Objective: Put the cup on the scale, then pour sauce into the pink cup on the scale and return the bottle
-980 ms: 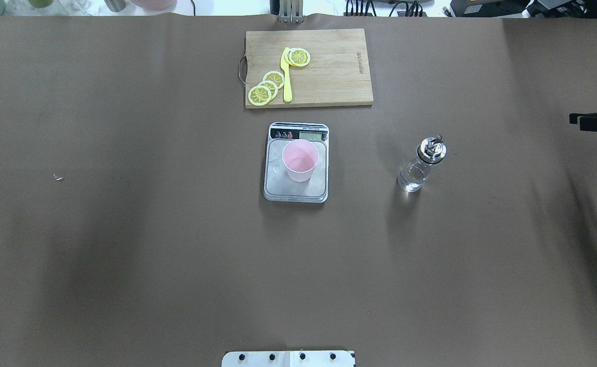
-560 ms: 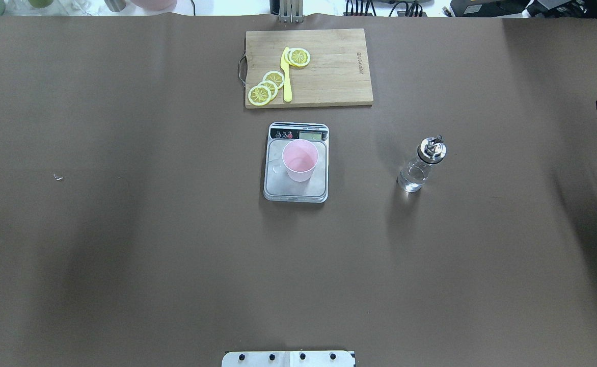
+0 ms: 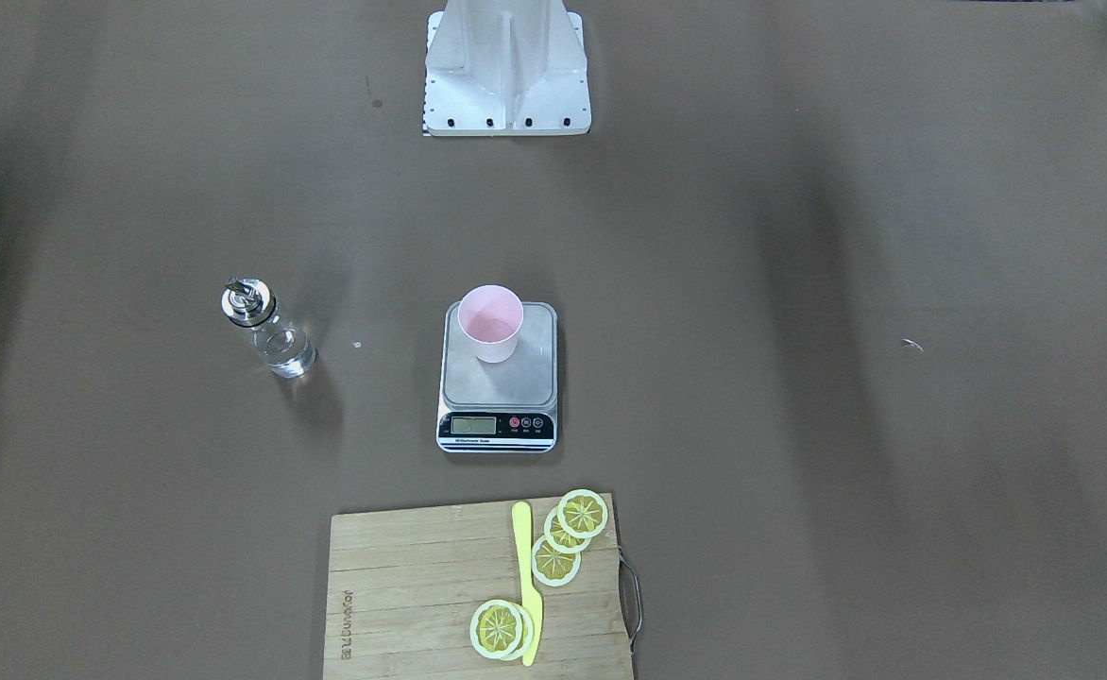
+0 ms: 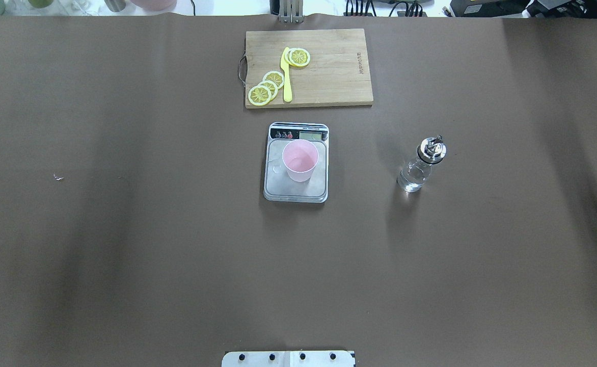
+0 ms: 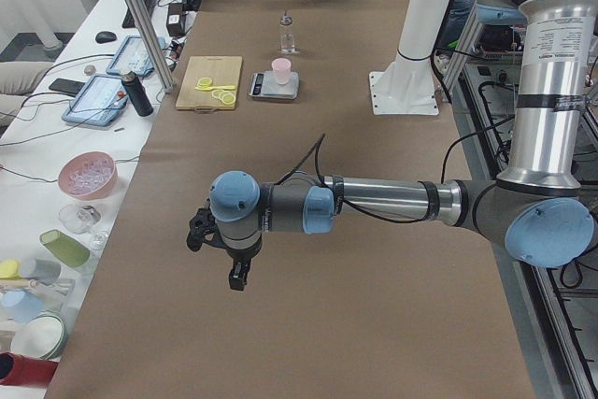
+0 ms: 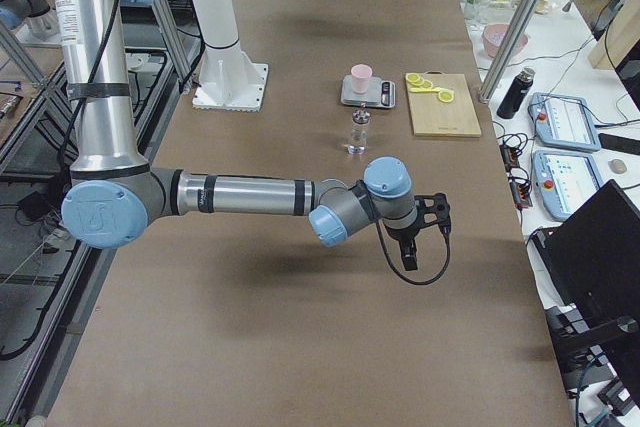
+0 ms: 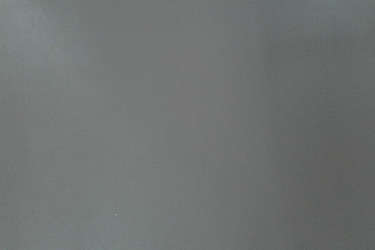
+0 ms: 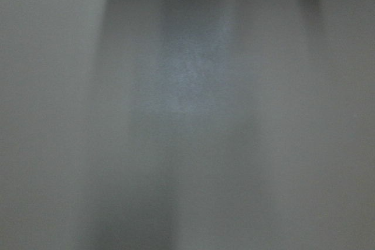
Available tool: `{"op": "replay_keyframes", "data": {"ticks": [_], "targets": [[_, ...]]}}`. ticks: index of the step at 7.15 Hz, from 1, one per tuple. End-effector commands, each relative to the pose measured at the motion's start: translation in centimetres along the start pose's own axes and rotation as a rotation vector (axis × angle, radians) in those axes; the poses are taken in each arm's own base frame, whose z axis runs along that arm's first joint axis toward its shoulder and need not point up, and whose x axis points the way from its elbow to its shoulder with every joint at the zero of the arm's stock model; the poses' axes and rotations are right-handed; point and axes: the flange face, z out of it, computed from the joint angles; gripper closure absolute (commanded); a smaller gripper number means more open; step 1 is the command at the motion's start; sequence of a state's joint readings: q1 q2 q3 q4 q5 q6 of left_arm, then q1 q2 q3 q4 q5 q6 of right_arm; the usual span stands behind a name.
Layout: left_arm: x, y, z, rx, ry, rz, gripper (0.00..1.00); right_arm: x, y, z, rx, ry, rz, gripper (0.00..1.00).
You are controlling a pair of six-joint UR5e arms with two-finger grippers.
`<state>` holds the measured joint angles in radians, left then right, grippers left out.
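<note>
You have the cup (image 4: 301, 161) standing upright on the silver platform of the scale (image 4: 295, 192), well inside its edges, with the display strip on the side away from the robot. The bottle (image 4: 421, 165) stands upright on the table (image 4: 125, 229) to the robot's right of the scale, well apart from it, its metal pourer on top and the clear sauce (image 4: 410, 180) filling its lower part. Nothing grips the bottle or the cup. Beyond the scale, away from the robot, lies the wooden cutting board (image 4: 334, 76) with lemon slices (image 4: 267, 87) and a yellow knife (image 4: 287, 76) on it. The left gripper (image 5: 247, 261) hangs above the table far out toward the robot's left end, and the right gripper (image 6: 440, 213) hangs likewise toward the right end. Both show only in the side views, so you cannot tell whether their fingers are parted or closed. Each wrist camera gives you only bare brown table cover.
</note>
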<state>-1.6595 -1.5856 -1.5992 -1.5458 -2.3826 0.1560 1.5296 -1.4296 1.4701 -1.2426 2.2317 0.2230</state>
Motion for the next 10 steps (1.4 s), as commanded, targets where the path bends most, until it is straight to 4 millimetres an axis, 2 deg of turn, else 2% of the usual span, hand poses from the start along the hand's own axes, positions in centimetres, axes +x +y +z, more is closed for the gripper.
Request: {"op": "replay_keyframes", "data": {"ticks": [1,2,3,4,5,9,10], "targets": [[-0.8,1.2,0.5,-0.011,0.004,-0.047,0.0,4.8,-1.6,-5.4,-0.123,0.038,-0.032,0.0],[-0.6,0.6,0.2,-0.004,0.002,-0.106,0.0,4.9,-1.0,-7.3,-0.132,0.04,-0.008,0.0],[-0.9,0.8,0.7,-0.011,0.002,-0.116,0.0,3.9,-1.0,-8.4,-0.16,0.042,0.014,0.0],[-1.0,0.8,0.7,-0.012,0.002,-0.119,0.0,3.4,-0.6,-8.8,-0.157,0.036,0.01,0.0],[-1.1,0.9,0.8,-0.014,0.003,-0.121,0.0,3.6,-0.4,-8.5,-0.162,0.025,0.018,0.0],[-2.1,1.0,1.4,-0.026,-0.063,-0.127,0.0,4.9,2.5,-6.2,-0.205,-0.027,0.061,0.0],[-2.0,1.0,1.3,-0.022,-0.063,-0.121,0.0,4.1,2.1,-6.2,-0.205,-0.018,0.043,0.0]]}}
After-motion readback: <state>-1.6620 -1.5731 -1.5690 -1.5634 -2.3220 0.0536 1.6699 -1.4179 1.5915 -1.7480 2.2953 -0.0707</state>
